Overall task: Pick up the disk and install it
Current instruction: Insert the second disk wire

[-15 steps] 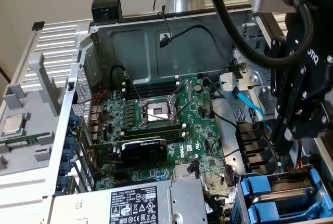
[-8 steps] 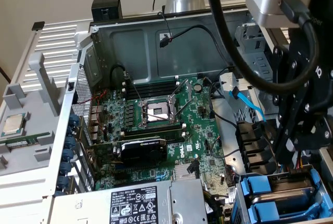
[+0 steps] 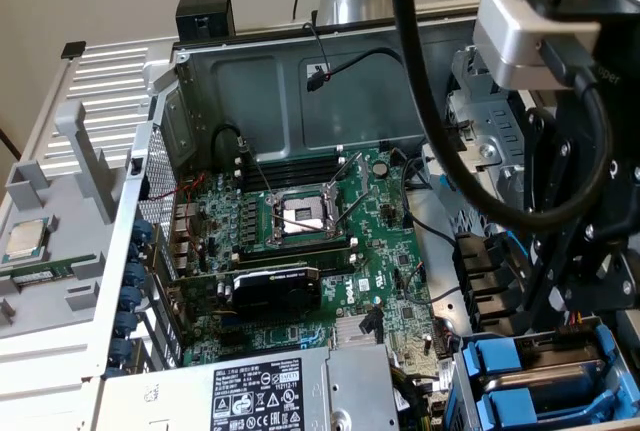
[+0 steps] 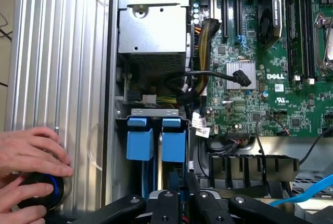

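**A:** Biggest first: what is around the drive cage?

**B:** It sits in a corner of the open computer case. The motherboard is on one side of it, and the grey power supply is just beside it on another.

**A:** And the disk?

**B:** It's in the cage, standing on edge. Its blue frame is touching or nearly touching a second blue carrier, of the two the one on the motherboard side.

**A:** How does it lie from the jaws?

**B:** Straight ahead of them. Its long axis seems to run down into the cage, in line with the gripper's reach. The jaws are drawn nearly together and appear to pinch the disk's near edge, though the contact itself is hard to make out.

**A:** Anything else nearby?

**B:** A person's hand rests on a round black knob, well apart from the cage, across the ribbed panel.
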Robot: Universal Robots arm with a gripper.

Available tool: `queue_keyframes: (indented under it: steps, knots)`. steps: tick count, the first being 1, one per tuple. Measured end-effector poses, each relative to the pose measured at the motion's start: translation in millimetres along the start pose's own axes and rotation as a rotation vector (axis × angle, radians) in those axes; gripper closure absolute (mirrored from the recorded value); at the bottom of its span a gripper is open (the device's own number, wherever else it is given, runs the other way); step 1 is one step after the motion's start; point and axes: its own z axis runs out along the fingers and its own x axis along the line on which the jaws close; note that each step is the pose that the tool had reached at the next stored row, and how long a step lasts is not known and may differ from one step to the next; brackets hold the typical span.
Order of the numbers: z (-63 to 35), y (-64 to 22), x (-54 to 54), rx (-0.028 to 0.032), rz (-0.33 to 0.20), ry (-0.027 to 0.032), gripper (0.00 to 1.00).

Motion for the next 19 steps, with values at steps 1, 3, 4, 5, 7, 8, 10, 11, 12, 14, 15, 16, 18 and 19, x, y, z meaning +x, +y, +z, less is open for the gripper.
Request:
queue_keyframes:
  steps: [1,3,4,5,7,8,10,11,12,14,15,16,18,19]
  knots:
    - [0.3,-0.1,0.7,0.0000,0.000,-0.0038,0.84]
    - [1.0,-0.2,2.1,-0.0001,-0.002,-0.0158,0.84]
    - [1.3,-0.3,3.0,0.0000,-0.002,-0.0227,0.84]
    - [1.6,-0.3,4.2,0.0000,-0.003,-0.0285,0.84]
    - [1.8,-0.5,7.1,0.0000,-0.004,-0.0383,0.84]
    - [2.0,-0.5,8.1,0.0000,-0.004,-0.0429,0.84]
    - [2.4,-0.6,9.0,-0.0001,-0.005,-0.0462,0.84]
    - [2.6,-0.6,9.1,-0.0001,-0.005,-0.0474,0.84]
    - [2.7,-0.7,9.3,-0.0001,-0.005,-0.0495,0.84]
    - [3.2,-1.0,10.0,-0.0001,-0.006,-0.0555,0.84]
    - [3.6,-1.1,10.4,0.0000,-0.006,-0.0595,0.84]
    - [3.9,-1.3,10.8,-0.0001,-0.007,-0.0632,0.84]
    - [4.5,-1.6,11.3,0.0000,-0.007,-0.0682,0.84]
    - [4.6,-1.6,11.7,-0.0001,-0.007,-0.0690,0.84]
